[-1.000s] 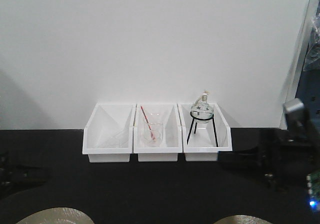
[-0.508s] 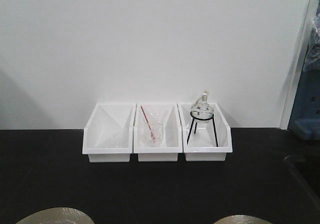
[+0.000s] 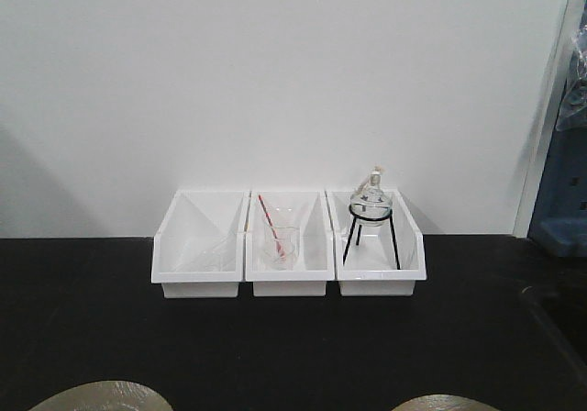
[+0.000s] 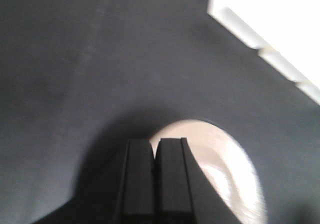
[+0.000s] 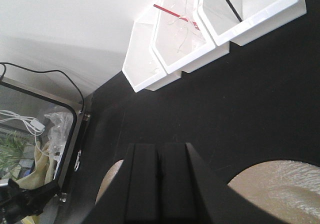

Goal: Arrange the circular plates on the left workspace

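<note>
Two beige round plates lie on the black countertop [image 3: 293, 338] near its front edge. In the front view only their far rims show: the left plate [image 3: 101, 397] and the right plate [image 3: 445, 403]. No gripper shows in that view. In the left wrist view my left gripper [image 4: 155, 149] is shut and empty, hovering over the near edge of a plate [image 4: 220, 169]. In the right wrist view my right gripper [image 5: 159, 154] is shut and empty above the counter, between one plate [image 5: 280, 189] on its right and another [image 5: 114, 180] on its left.
Three white bins [image 3: 289, 241] stand in a row against the back wall, the middle one holding a beaker [image 3: 280, 243] and the right one a flask on a black stand [image 3: 371, 218]. A recessed basin [image 3: 555, 315] lies at the right. A metal-framed box [image 5: 35, 134] with cables and bags shows at the left of the right wrist view.
Two seconds ago both arms showed at the left and right edges of the front view. They have since drawn back out of it. The plates and bins have not moved.
</note>
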### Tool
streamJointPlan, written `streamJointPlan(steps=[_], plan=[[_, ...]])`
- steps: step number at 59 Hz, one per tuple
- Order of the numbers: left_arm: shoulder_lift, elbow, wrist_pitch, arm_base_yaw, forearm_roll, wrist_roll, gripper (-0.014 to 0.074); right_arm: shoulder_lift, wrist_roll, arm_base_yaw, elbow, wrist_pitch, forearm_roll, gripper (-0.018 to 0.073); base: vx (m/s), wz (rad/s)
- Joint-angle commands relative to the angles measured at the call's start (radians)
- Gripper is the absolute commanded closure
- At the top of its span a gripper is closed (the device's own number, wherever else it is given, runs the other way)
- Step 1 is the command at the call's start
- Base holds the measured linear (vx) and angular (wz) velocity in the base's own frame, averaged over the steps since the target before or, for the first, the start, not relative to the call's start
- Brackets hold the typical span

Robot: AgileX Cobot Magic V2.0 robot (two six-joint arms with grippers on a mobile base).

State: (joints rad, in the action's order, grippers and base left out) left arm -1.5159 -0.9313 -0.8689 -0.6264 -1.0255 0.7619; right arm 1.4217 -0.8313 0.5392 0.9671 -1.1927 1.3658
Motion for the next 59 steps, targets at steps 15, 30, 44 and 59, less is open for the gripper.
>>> streamJointPlan(steps=[15, 30, 44, 59], plan=[[-0.16, -0.029, -0.086, -0.002, -0.067, 0.219, 0.0354, -0.032, -0.019, 0.002, 0.033, -0.032, 0.088, 0.0559, 0.0, 0.0], [-0.213, -0.029, -0.125, -0.001, -0.097, 0.289, 0.0071, -0.032, -0.02, 0.002, 0.033, -0.004, 0.088, 0.0559, 0.0, 0.0], [-0.271, -0.029, -0.177, 0.038, -0.099, 0.31, 0.0063, -0.032, -0.045, 0.002, 0.033, -0.001, 0.088, 0.0559, 0.0, 0.0], [-0.299, -0.029, -0.175, 0.101, -0.088, 0.318, 0.0094, -0.032, -0.045, 0.002, 0.033, -0.001, 0.088, 0.0559, 0.0, 0.0]])
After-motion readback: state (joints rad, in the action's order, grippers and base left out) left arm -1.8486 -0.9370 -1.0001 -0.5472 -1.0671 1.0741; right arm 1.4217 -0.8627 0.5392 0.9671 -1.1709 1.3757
